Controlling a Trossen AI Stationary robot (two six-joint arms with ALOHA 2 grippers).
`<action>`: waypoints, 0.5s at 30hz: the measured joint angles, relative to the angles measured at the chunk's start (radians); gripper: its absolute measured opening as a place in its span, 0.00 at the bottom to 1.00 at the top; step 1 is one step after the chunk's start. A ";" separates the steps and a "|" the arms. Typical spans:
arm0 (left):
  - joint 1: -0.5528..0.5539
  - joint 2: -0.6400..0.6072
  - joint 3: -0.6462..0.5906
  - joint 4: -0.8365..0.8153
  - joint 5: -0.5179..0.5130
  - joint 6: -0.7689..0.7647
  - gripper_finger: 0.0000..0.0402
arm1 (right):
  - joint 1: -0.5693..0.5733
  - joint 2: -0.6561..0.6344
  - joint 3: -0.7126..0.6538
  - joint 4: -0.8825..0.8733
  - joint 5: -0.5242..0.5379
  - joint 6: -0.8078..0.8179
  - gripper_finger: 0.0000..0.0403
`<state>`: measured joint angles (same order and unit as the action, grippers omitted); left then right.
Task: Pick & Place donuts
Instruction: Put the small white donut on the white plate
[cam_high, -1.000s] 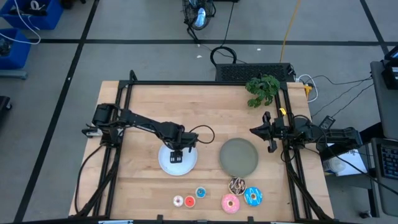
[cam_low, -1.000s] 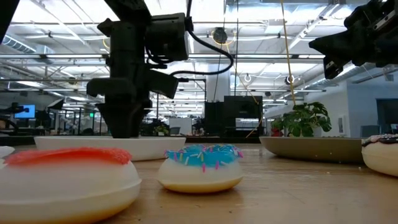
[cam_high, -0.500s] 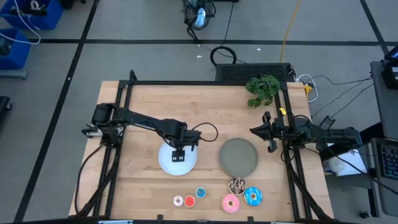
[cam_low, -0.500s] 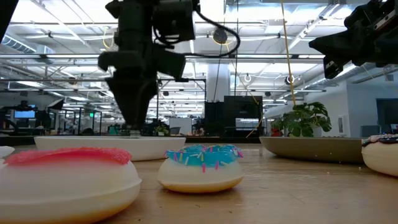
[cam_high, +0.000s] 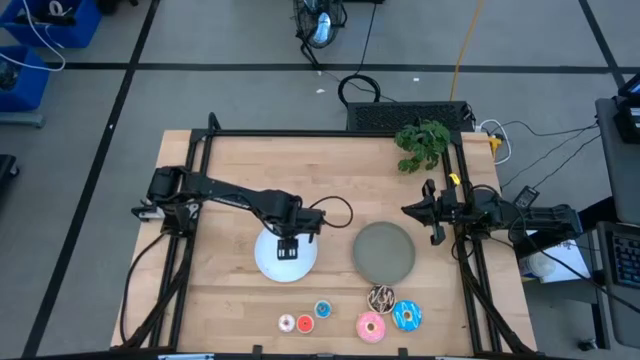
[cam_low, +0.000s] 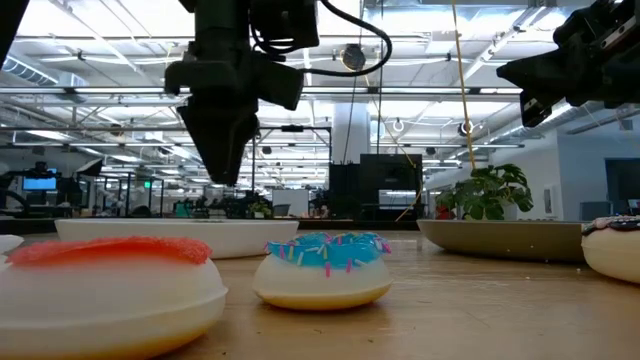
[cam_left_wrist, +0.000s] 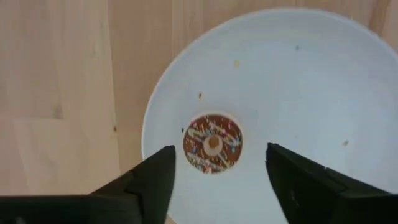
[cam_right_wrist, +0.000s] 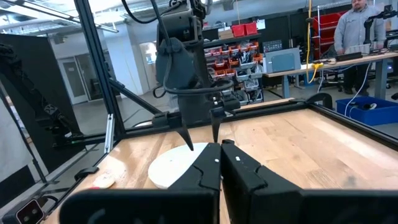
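Hovering the left hand (cam_high: 287, 250) above the white plate (cam_high: 263, 262), I am keeping its fingers spread wide and empty, with the tiny brown donut (cam_left_wrist: 212, 142) lying flat on the plate between them in the left wrist view. I am judging the step in hand to be the retreat after a placement, so I am planning a straight vertical lift, keeping both fingers (cam_left_wrist: 151, 180) well off the donut and clear of the plate rim.

The other six donuts are waiting in a row along the near edge of the bench (cam_high: 230, 170):
- the tiny pale ring (cam_high: 287, 322), the tiny red donut (cam_high: 305, 323) and the tiny blue donut (cam_high: 323, 310) (all three close together);
- the pink donut (cam_high: 371, 326), the drizzled dark donut (cam_high: 381, 297) and the larger blue donut (cam_high: 406, 316), near the grey plate (cam_high: 384, 252).

For the next pick I am intending to centre the fingers over one tiny ring only, since the neighbours are sitting nearly touching and a wide approach could nudge them.

The right hand (cam_high: 434, 214) is parked at the bench's right edge beside the grey plate, its fingers closed together and carrying nothing.
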<state>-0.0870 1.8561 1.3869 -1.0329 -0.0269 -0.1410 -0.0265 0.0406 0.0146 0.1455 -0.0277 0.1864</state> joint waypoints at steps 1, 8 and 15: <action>-0.001 0.000 0.000 -0.012 0.000 0.000 0.55 | 0.000 0.000 0.000 0.000 0.000 0.000 0.00; 0.001 0.000 0.000 -0.021 -0.001 -0.010 0.20 | 0.000 0.000 0.000 0.000 0.000 0.000 0.00; 0.001 0.000 0.000 -0.018 -0.001 0.000 0.03 | 0.000 0.000 0.000 0.000 0.000 0.003 0.00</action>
<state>-0.0864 1.8561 1.3869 -1.0512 -0.0280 -0.1411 -0.0265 0.0406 0.0143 0.1459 -0.0277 0.1894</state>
